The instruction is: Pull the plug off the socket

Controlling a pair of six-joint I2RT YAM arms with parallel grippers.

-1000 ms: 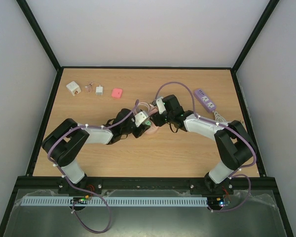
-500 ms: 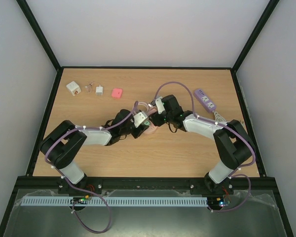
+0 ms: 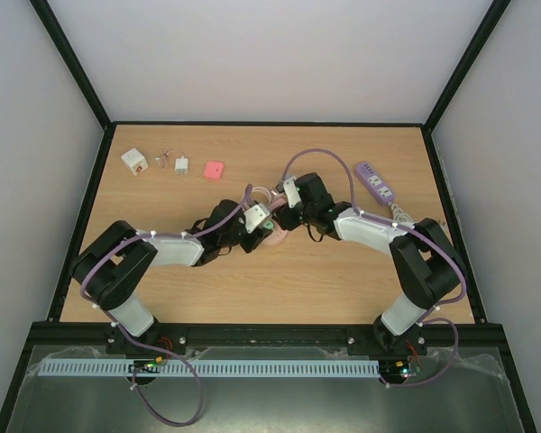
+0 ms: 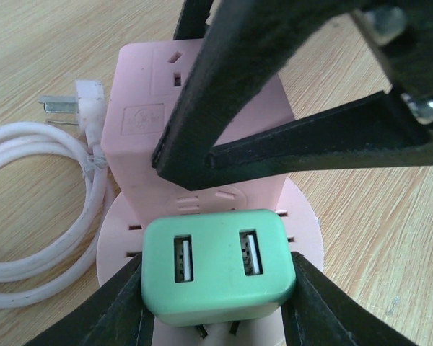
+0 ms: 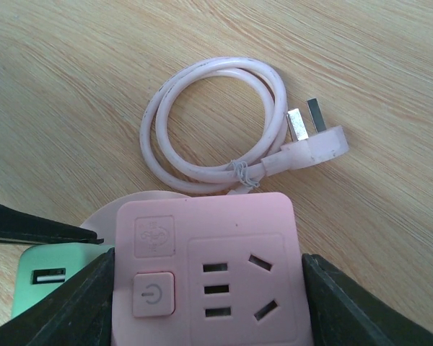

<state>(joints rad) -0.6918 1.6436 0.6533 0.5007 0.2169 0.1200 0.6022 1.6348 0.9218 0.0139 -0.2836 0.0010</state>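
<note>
Left wrist: my left tool (image 4: 216,292) pinches the plug (image 4: 218,259), right tool (image 5: 208,310) clamps the socket (image 5: 209,238); seating's hidden, skewed pull might jam.

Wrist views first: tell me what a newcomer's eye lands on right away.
A mint-green plug with two USB ports, clamped between the left fingers low in the left wrist view, against the side of the pink socket. The right fingers press on either side of that socket's square block. Its pale cable lies coiled on the wood just beyond.
</note>
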